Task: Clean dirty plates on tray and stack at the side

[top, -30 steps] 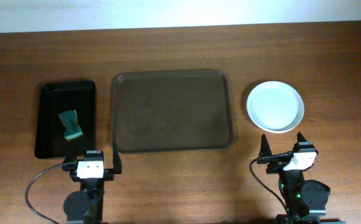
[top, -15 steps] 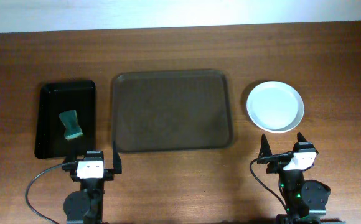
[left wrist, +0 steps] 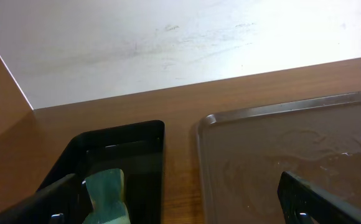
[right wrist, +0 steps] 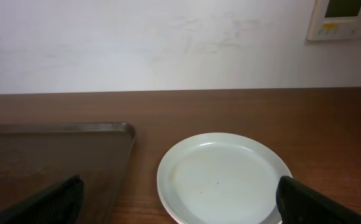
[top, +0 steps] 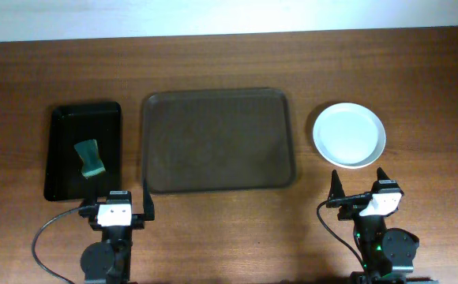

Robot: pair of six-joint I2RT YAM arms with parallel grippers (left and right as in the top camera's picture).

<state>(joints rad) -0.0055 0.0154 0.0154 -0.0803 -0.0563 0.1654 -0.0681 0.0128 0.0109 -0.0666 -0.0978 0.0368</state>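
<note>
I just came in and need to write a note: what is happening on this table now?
Nothing is being handled. The left gripper and right gripper are both open and empty, parked at the front. The brown tray holds no plates; a white plate sits to its right. A green sponge lies in the black tray.

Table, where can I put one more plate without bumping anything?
The big brown tray is bare inside. The table strip behind it, along the wall, is free, and so is the stretch between left gripper and right gripper. Tightest is the gap between the plate and the right gripper.
</note>
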